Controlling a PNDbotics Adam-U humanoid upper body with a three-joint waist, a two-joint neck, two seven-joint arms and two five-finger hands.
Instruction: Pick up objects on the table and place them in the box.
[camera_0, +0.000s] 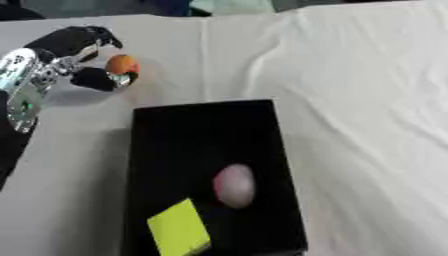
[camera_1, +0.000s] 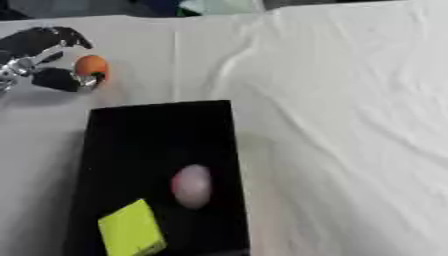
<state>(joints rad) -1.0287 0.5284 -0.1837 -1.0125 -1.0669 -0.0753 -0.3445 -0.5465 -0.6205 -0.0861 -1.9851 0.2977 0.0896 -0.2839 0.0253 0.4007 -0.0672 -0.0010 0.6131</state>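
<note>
Left hand (camera_0: 74, 55) curls its fingers round the orange ball (camera_0: 122, 64), beyond the black box's (camera_0: 149, 150) far-left corner; seemingly gripped for carrying to the box.

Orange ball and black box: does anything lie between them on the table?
No. Between the orange ball, held in the left hand, and the black box there is only bare white cloth; the left eye view shows it best.

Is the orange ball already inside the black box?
No, the orange ball is outside the black box, on the white cloth, between the fingers of the left hand.
</note>
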